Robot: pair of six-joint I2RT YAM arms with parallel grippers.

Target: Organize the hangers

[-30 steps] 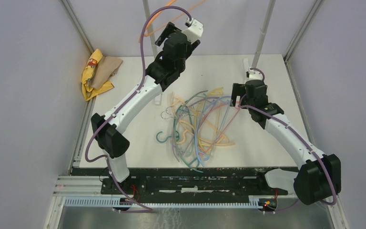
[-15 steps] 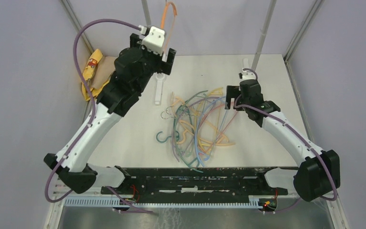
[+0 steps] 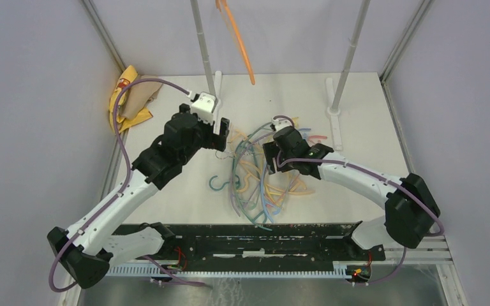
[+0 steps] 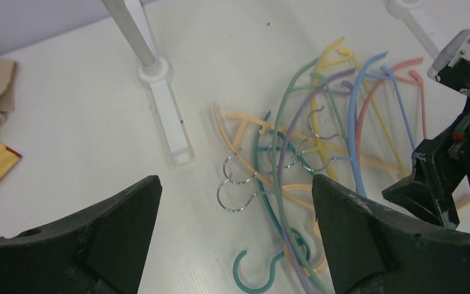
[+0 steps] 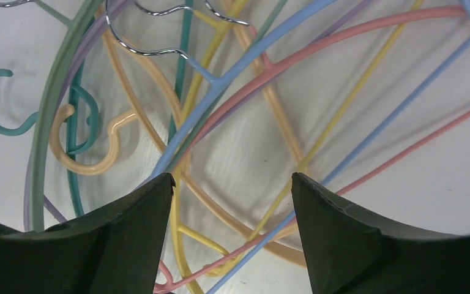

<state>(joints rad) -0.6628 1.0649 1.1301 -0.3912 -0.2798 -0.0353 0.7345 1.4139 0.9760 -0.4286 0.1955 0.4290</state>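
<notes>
The left claw [image 4: 235,187] hangs wide open above the far-left side of the heap with nothing between its jaws. The right claw [image 5: 232,179] is low over the middle of the tangle, its jaws apart, with blue, pink and yellow strands running across the gap. From this close I cannot tell whether either pad is touching a strand, but nothing looks pinched or lifted.

Going by how things lie, the job has barely started. One orange hanger [image 3: 237,41] hangs up high between the two grey poles [image 3: 201,44], clear of the table; what it hooks on is out of the top of the view. All the others lie in one loose pile of hangers [image 3: 258,182] in the middle of the table [image 3: 383,108], between the two arms. Teal, green, purple, blue, pink, yellow and peach ones are laced through each other, and several have thin metal hooks [image 4: 240,182] bunched at the left edge. I'd judge they must be teased apart one at a time, since lifting one will likely drag its neighbours.

The table is flat, white and matt. A crumpled yellow and tan cloth [image 3: 131,95] sits in the far left corner, well apart from the pile. Plain pale grey walls close in the sides and back.
</notes>
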